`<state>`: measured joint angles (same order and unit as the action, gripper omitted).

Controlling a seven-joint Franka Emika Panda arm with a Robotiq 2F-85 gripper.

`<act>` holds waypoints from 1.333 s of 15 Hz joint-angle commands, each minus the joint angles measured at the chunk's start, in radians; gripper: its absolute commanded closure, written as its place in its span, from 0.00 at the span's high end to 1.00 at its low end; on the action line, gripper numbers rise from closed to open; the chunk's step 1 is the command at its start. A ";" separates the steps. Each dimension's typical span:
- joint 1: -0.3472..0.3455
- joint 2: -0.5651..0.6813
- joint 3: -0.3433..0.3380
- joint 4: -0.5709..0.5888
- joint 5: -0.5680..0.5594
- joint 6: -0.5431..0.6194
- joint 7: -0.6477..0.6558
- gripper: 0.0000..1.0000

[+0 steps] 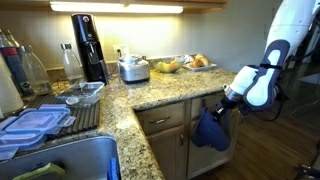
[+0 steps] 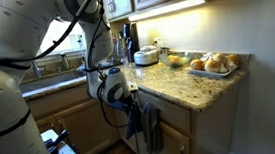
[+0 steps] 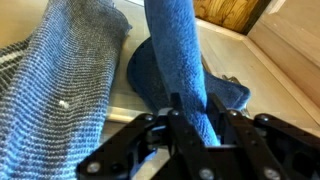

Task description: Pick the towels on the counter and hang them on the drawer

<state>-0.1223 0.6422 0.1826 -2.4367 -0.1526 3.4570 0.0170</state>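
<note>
My gripper (image 3: 196, 128) is opening on a medium-blue towel (image 3: 178, 60), which runs up between the fingers. In both exterior views the gripper (image 1: 223, 104) (image 2: 129, 99) is just off the granite counter (image 1: 172, 90) edge, in front of the light-oak drawer (image 1: 165, 120). The blue towel (image 1: 210, 132) (image 2: 131, 121) hangs limp below it. A second, slate-blue towel (image 3: 60, 95) (image 2: 152, 128) hangs beside it on the drawer front. Whether the medium-blue towel touches the drawer handle is hidden.
On the counter stand a black appliance (image 1: 88, 45), a silver pot (image 1: 133, 68), a fruit bowl (image 1: 168, 66) and a tray of bread (image 1: 201, 62). Blue-lidded containers (image 1: 35, 122) and a sink (image 1: 62, 160) lie nearer. Cabinet doors (image 1: 170, 152) are below the drawer.
</note>
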 commanded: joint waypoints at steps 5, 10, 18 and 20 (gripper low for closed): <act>-0.052 -0.044 0.031 -0.051 -0.023 0.000 -0.007 0.87; -0.075 -0.137 0.067 -0.180 -0.063 0.001 -0.008 1.00; -0.042 -0.387 0.066 -0.384 -0.121 -0.028 -0.025 1.00; -0.043 -0.446 0.068 -0.414 -0.147 -0.039 -0.020 1.00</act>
<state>-0.1594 0.3383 0.2449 -2.7604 -0.2698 3.4553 0.0018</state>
